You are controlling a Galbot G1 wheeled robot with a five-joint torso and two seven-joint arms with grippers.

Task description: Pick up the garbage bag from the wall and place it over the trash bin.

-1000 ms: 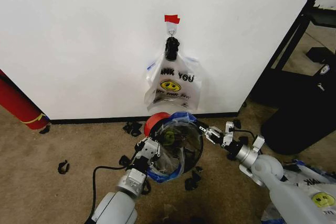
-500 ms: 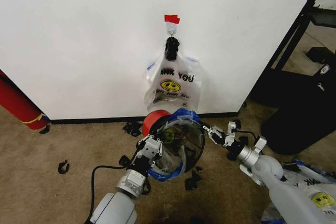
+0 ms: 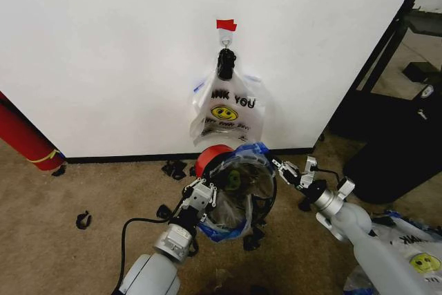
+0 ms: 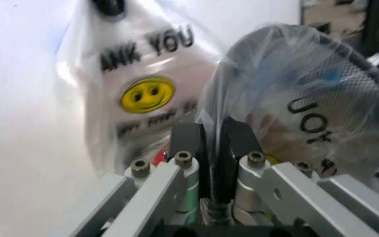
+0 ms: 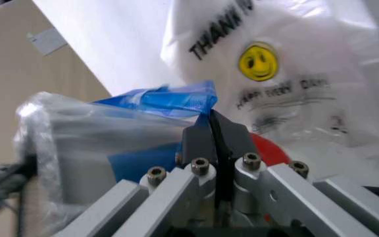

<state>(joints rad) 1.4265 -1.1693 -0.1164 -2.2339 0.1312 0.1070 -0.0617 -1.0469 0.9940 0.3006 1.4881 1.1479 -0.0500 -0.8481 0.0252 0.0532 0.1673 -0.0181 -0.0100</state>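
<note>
The small black trash bin (image 3: pixel 209 158) lies tipped toward me on the carpet below the wall (image 3: pixel 103 46), its red base facing the baseboard. A translucent garbage bag (image 3: pixel 243 183) with blue strips is stretched over the bin's mouth. My left gripper (image 3: pixel 202 197) is shut on the bag's film (image 4: pixel 301 98) at the near-left rim. On the right rim, my right gripper (image 3: pixel 282 168) is shut on the bag's edge beside a blue strip (image 5: pixel 163 98). More bags (image 3: pixel 226 112) with "THANK YOU" print and a yellow smiley hang from the hook (image 3: pixel 225 34) under the red tape (image 3: pixel 226 25).
A red cylinder (image 3: pixel 24 136) leans at the far left. A much bigger black container (image 3: pixel 397 150) and a black frame (image 3: pixel 387 53) stand at the right. Small black clips (image 3: pixel 83 220) lie scattered on the carpet. Loose bags (image 3: pixel 414 257) lie at the bottom right.
Both grippers and the bagged bin have shifted slightly right and toward the wall. The bag's blue edge now sits higher over the bin's far rim.
</note>
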